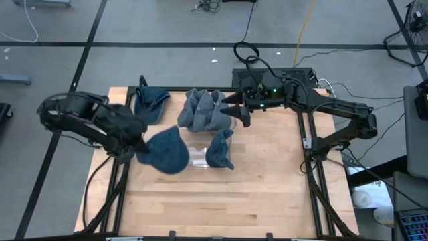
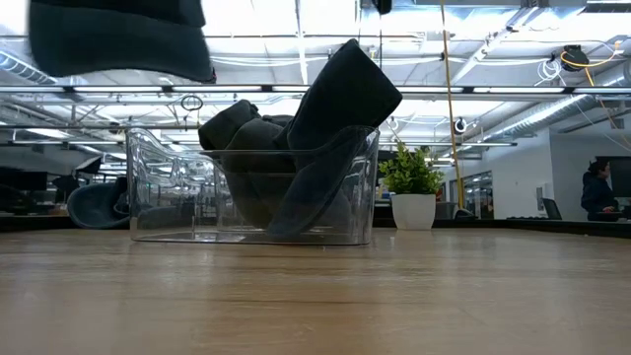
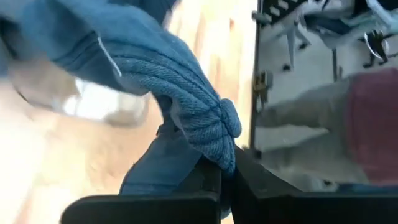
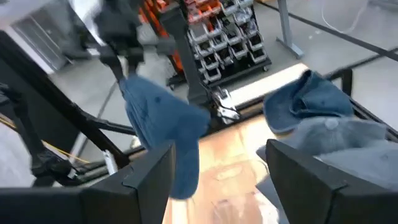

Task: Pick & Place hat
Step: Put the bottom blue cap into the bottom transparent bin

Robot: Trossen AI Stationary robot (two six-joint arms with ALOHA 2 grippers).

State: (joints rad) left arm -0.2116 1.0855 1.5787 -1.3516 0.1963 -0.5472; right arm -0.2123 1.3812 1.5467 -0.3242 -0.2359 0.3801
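No writing can be read anywhere; the left gripper (image 1: 137, 148) has its jaws clenched on a blue hat (image 1: 167, 150), while the right gripper (image 1: 234, 112) hovers with jaws parted, empty.

Whole 6 o'clock half of the table (image 1: 234, 201) is bare wood, easy passage. Clear bin (image 1: 200, 157) mid-table and hat pile (image 1: 202, 110) at 12 block things.

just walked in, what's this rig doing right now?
Hat pick and place. The left gripper is shut on a blue hat, holding it in the air beside the clear bin. One hat hangs over the bin's edge, a grey pile lies in the back of it, another hat lies apart. The right gripper is open, over the pile.
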